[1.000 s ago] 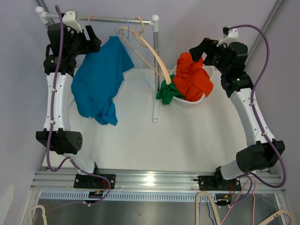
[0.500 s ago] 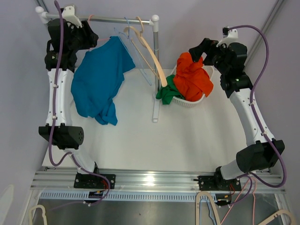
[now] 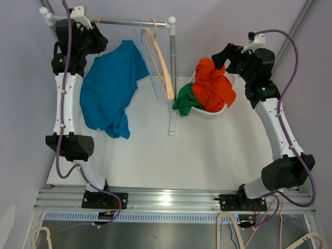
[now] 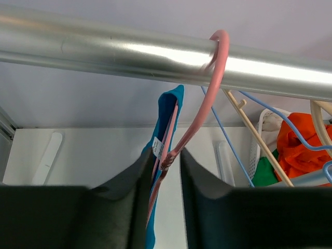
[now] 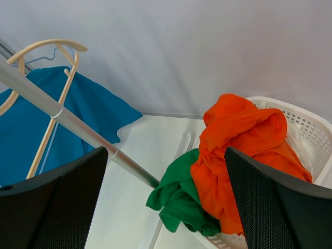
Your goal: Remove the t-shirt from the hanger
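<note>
A blue t-shirt [image 3: 109,88] hangs on a pink hanger [image 4: 212,88] hooked over the silver rail [image 3: 129,22] at its left end. The shirt drapes down onto the table. My left gripper [image 3: 101,39] is up at the rail. In the left wrist view its jaws [image 4: 163,155] stand narrowly apart around the hanger's twisted neck, with the shirt's collar [image 4: 168,111] and tag against the left finger. My right gripper [image 3: 220,57] hovers wide open above the basket, with nothing between its fingers [image 5: 166,150].
A wooden hanger [image 3: 161,62] and a blue wire hanger [image 3: 148,62] hang bare on the rail's right part. The rack's post [image 3: 172,78] stands mid-table. A white basket [image 3: 212,113] at the right holds an orange garment [image 3: 212,85] and a green one [image 3: 184,102].
My left gripper stayed at the rail and its jaws narrowed around the pink hanger's neck. The bare hangers swung to the left. The right arm stayed still.
</note>
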### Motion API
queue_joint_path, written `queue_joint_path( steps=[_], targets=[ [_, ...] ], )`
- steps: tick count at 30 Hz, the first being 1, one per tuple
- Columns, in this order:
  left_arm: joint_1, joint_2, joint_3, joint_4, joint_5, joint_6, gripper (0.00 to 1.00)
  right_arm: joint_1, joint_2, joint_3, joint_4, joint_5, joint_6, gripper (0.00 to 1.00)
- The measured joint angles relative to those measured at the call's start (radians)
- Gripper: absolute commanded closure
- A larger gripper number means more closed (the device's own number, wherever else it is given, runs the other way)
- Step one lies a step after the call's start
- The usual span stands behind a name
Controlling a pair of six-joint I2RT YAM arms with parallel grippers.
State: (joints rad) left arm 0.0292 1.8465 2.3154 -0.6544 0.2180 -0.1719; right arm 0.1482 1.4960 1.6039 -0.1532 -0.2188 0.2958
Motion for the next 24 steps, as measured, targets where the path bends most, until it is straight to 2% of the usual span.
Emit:
queue_joint_path(
  steps=[1, 2, 12, 15, 19, 24],
  targets=[
    [0.000, 0.000, 0.000, 0.000, 0.000, -0.004, 0.84, 0.000, 0.000, -0.001, 0.002, 0.000, 0.000, 0.00],
    [0.000, 0.000, 0.000, 0.000, 0.000, -0.010, 0.99, 0.000, 0.000, -0.002, 0.002, 0.000, 0.000, 0.00],
    [-0.001, -0.003, 0.000, 0.006, 0.042, -0.031, 0.99, 0.000, 0.000, -0.013, 0.002, -0.007, 0.003, 0.00],
    [-0.006, -0.046, -0.051, 0.031, 0.018, -0.038, 0.99, 0.000, -0.005, -0.020, 0.002, -0.008, 0.003, 0.01],
    [-0.014, -0.190, -0.217, 0.105, -0.090, -0.048, 0.99, 0.000, -0.022, -0.038, 0.001, -0.008, 0.006, 0.01],
    [-0.020, -0.301, -0.253, 0.122, -0.299, -0.096, 0.99, 0.000, -0.047, -0.047, 0.000, -0.016, 0.011, 0.01]
  ],
)
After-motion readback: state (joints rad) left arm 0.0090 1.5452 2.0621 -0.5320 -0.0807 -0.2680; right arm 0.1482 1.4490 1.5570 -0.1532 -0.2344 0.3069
